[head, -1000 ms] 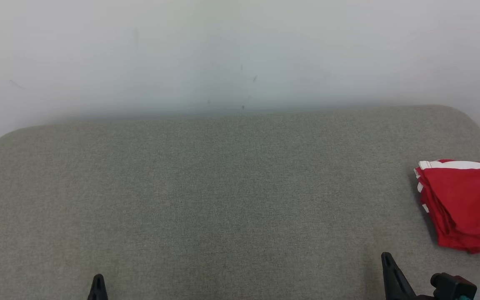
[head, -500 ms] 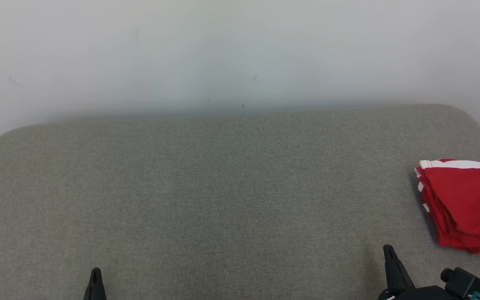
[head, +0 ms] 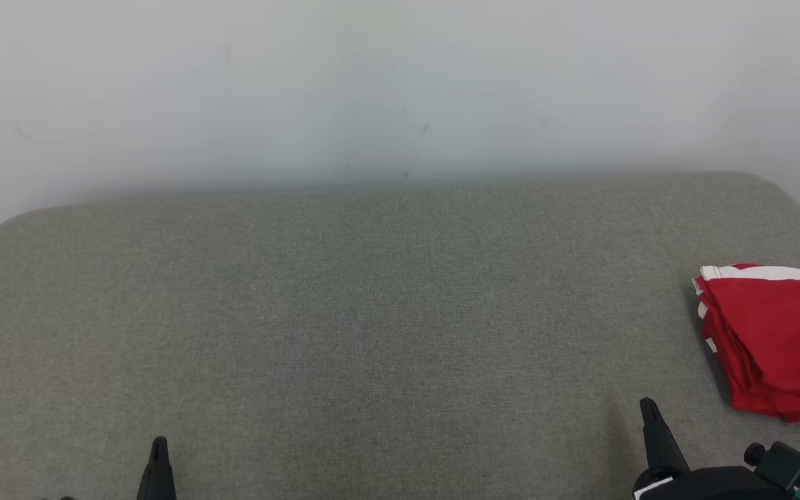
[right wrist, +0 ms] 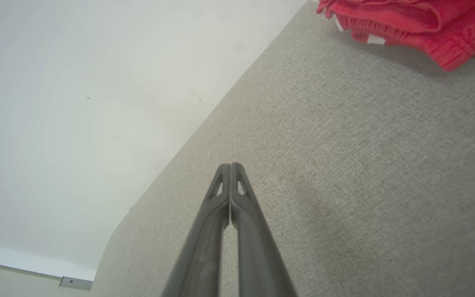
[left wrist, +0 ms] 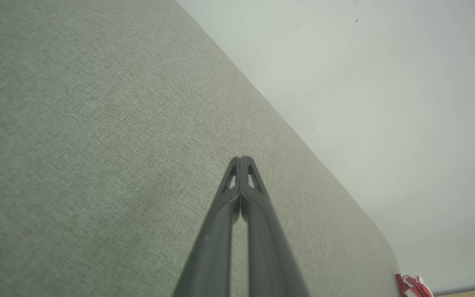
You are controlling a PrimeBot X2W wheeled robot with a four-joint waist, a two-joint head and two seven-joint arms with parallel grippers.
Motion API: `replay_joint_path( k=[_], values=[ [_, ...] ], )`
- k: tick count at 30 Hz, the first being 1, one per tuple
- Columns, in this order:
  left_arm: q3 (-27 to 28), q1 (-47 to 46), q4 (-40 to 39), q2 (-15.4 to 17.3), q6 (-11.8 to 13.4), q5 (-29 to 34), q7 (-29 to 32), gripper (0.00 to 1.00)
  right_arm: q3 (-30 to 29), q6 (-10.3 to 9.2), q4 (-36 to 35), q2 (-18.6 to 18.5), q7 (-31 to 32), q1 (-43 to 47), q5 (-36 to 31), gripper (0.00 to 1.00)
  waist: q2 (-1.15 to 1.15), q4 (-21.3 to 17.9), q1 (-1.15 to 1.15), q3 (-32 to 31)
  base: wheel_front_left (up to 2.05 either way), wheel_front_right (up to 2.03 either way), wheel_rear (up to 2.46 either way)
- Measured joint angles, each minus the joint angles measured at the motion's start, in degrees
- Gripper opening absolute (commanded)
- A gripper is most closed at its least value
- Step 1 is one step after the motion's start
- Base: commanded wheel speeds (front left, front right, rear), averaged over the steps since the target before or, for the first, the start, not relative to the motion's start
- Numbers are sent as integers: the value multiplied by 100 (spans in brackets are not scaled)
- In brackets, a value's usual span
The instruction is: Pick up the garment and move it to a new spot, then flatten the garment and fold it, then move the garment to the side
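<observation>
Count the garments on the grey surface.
1. A folded red garment lies at the far right of the grey surface. The head view's edge cuts it off, so more could lie past that edge.

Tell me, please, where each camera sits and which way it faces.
Head view: on the head, facing forward and down over the grey cushion to the wall; left gripper and right gripper tips show low.
Left wrist view: on that wrist, along its shut fingers, across the cushion toward the wall.
Right wrist view: on that wrist, along its shut fingers, toward the folded red garment.
All three share the garment.
</observation>
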Motion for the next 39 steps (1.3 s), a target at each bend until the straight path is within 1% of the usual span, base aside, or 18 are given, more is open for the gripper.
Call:
replay_joint_path(
  k=[19,39],
  values=[
    [105,-195,13,2,-112,-1252,311,0,-29,0,-22,0,227,-174,1323,0,0,7,0,31,0,0,0],
    [194,-355,23,4,-246,-2281,604,0,-49,-1,-37,0,425,-313,2424,0,0,14,0,63,0,0,0]
  ],
)
